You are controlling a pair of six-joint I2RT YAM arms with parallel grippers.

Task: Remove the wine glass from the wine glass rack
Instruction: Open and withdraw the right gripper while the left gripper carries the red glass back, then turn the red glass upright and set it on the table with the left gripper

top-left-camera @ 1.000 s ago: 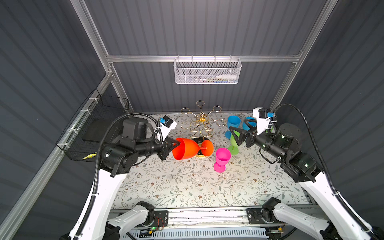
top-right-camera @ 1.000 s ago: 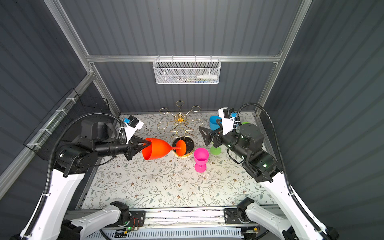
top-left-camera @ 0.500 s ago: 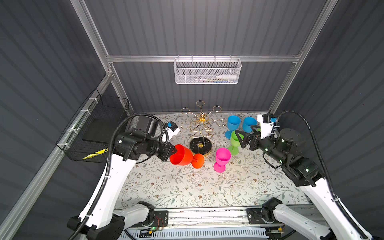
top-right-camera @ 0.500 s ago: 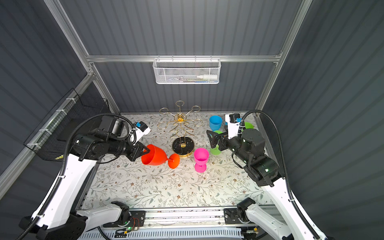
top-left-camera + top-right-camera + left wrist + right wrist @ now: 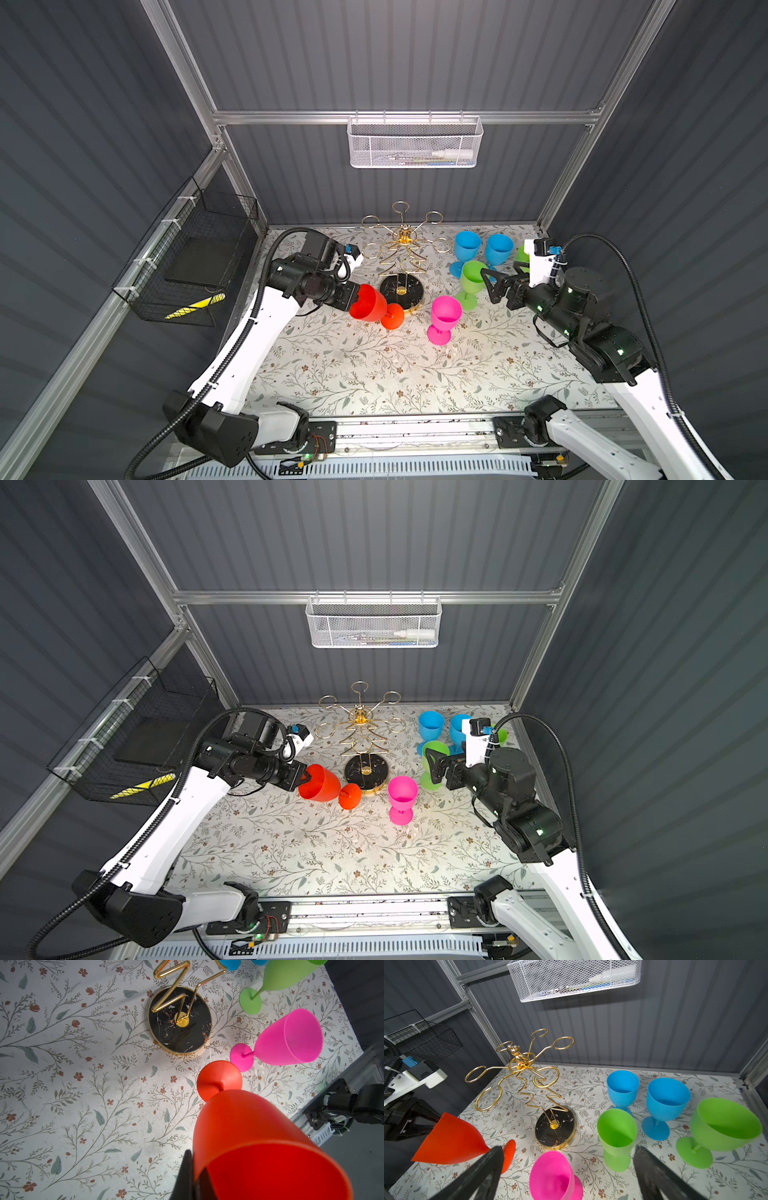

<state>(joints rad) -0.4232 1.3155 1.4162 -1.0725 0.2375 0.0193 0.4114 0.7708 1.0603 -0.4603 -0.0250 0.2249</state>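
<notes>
Gripping the rim of the red wine glass (image 5: 374, 308), the left gripper (image 5: 356, 297) is closed tight on it. The glass is tilted and off the wine glass rack (image 5: 401, 287), with its foot just beside the rack's base, on its left. The right gripper (image 5: 489, 286) hovers to the right of the rack, jaws wide apart and holding nothing.

Light falls from overhead, pooling brightest on the middle of the floral table mat (image 5: 374, 365) in both top views, while the grey corrugated walls (image 5: 104, 124) are dim. The white mesh basket (image 5: 571, 978) throws a soft shadow on the wall beneath it. The wine glass rack (image 5: 554, 1128) glints along its gold wire. Both top views are sharp, their walls splayed by a wide lens. Close to the wrist lenses, the red wine glass (image 5: 259, 1147) rim and the right gripper (image 5: 569, 1148) fingers (image 5: 483, 1169) blur
</notes>
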